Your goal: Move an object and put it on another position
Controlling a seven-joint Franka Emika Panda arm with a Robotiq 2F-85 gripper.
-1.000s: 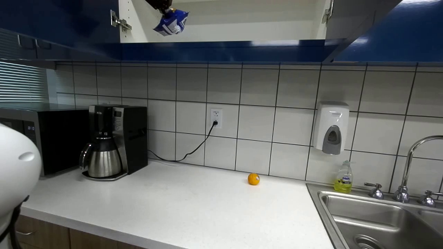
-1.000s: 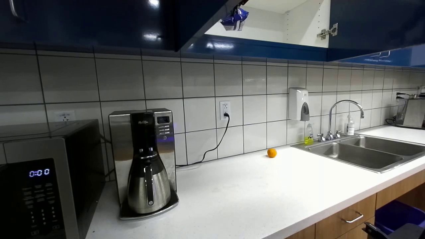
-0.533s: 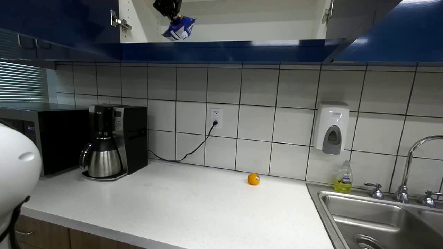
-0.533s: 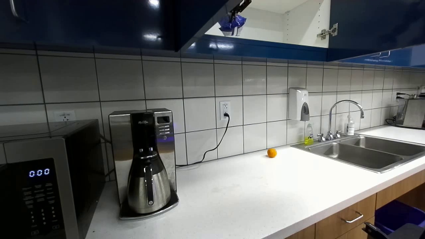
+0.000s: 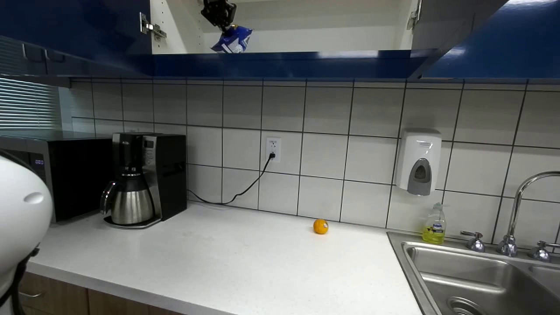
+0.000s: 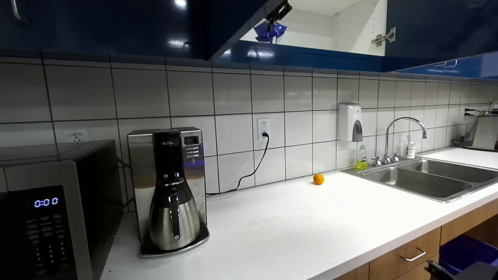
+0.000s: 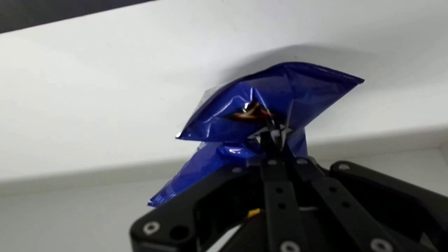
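Blue packet (image 7: 241, 126): glossy, crumpled, white-marked; pinched in gripper (image 7: 275, 146).

Smooth white rounded arm shell (image 5: 22, 218), shallow oval dimple (image 5: 33, 198), black cable (image 5: 19, 274) below. Black multi-link pincer (image 7: 275, 146), round silver screws (image 7: 151, 228).

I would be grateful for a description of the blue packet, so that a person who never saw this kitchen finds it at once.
Above the white counter, find the open cupboard with the white interior. Toward its left in both exterior views, the dark gripper pinches the packet. Unlike the smooth blue doors, it is crumpled, with pointed corners and white markings.
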